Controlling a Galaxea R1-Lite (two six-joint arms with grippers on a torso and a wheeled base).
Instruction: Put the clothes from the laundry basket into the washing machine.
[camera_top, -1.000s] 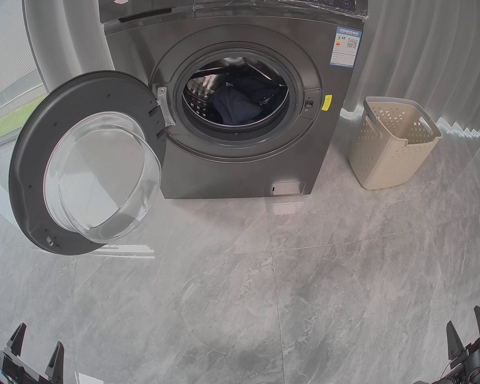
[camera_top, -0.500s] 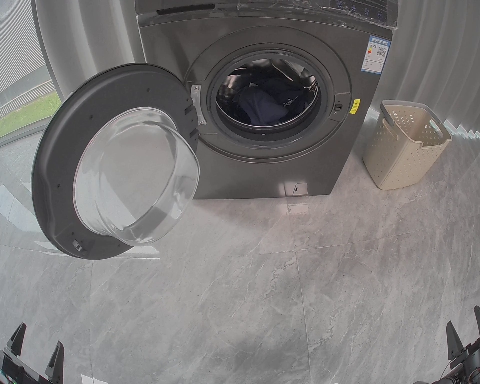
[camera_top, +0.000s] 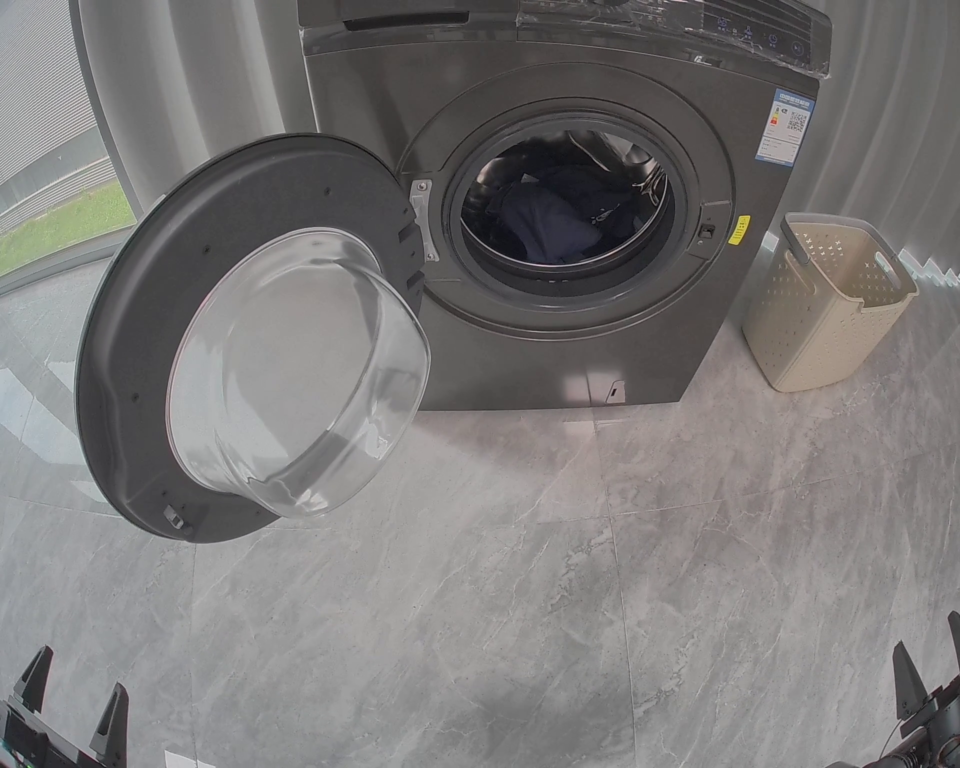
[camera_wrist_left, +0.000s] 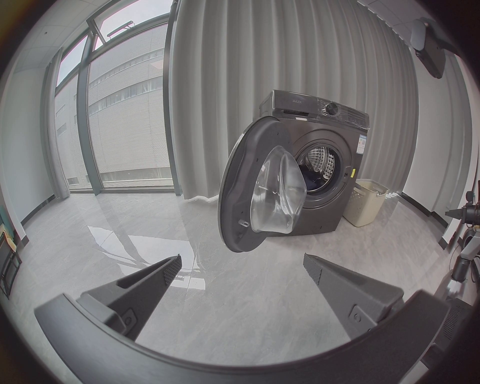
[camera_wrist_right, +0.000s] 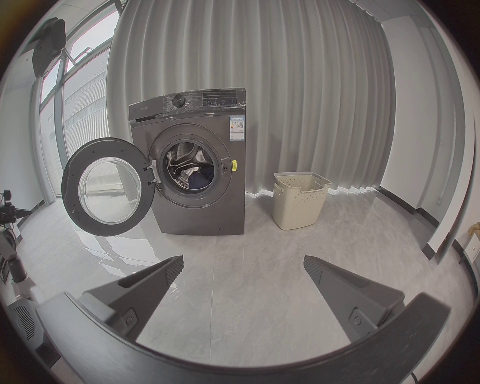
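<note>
Inside washer, dark clothes; door wide open; basket beside washer; left gripper, right gripper spread apart.

A grey washing machine is seen with its round door swung open to the left. Dark clothes are lodged inside. A beige laundry basket is set on the floor near its right side. The left pincer and right pincer are held low, fingers parted.

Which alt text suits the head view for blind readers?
Grey washing machine with its round door swung open to the left and dark clothes inside. A beige laundry basket stands to its right. The left gripper and right gripper, both open, sit at the lower corners.
</note>
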